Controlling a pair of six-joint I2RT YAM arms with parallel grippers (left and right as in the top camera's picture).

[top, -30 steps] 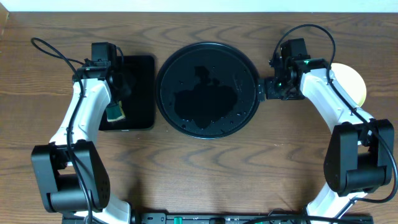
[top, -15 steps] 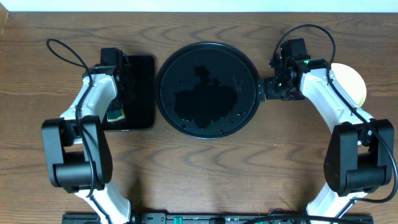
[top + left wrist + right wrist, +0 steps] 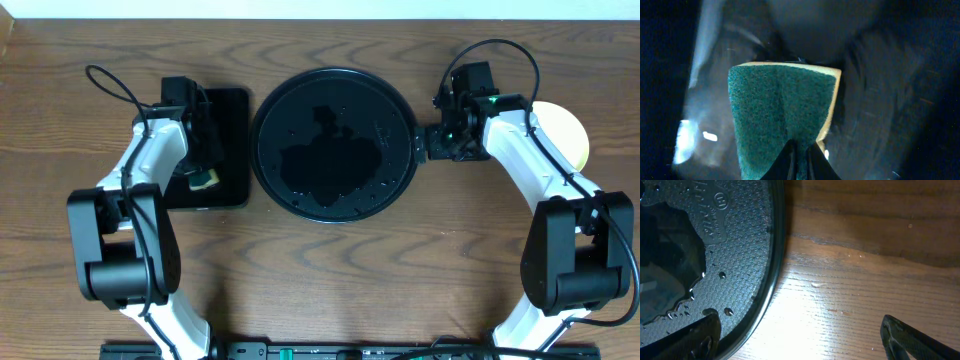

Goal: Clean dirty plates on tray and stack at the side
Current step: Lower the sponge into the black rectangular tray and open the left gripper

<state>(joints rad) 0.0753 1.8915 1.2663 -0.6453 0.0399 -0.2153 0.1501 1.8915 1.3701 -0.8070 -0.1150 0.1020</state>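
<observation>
The large round black tray [image 3: 330,200] lies wet in the middle of the table, with no plates on it. A pale yellow plate [image 3: 566,132] lies at the far right, partly hidden by my right arm; no mint-green plates show. My left gripper [image 3: 200,170] is shut on a green-and-yellow sponge [image 3: 208,181] over the rectangular black tray [image 3: 228,120]. In the left wrist view the fingers [image 3: 800,161] pinch the sponge's [image 3: 782,110] lower edge. My right gripper [image 3: 424,146] is open and empty at the round tray's right rim; its jaws [image 3: 802,340] straddle the rim [image 3: 771,275] and bare wood.
Water pools and drops lie on the round tray's textured floor [image 3: 715,240]. The rectangular tray sits just left of the round one. Brown wood table [image 3: 330,280] surrounds both trays.
My left arm has swung, and the sponge in its gripper has shifted a little right over the rectangular tray. My right arm has not moved.
</observation>
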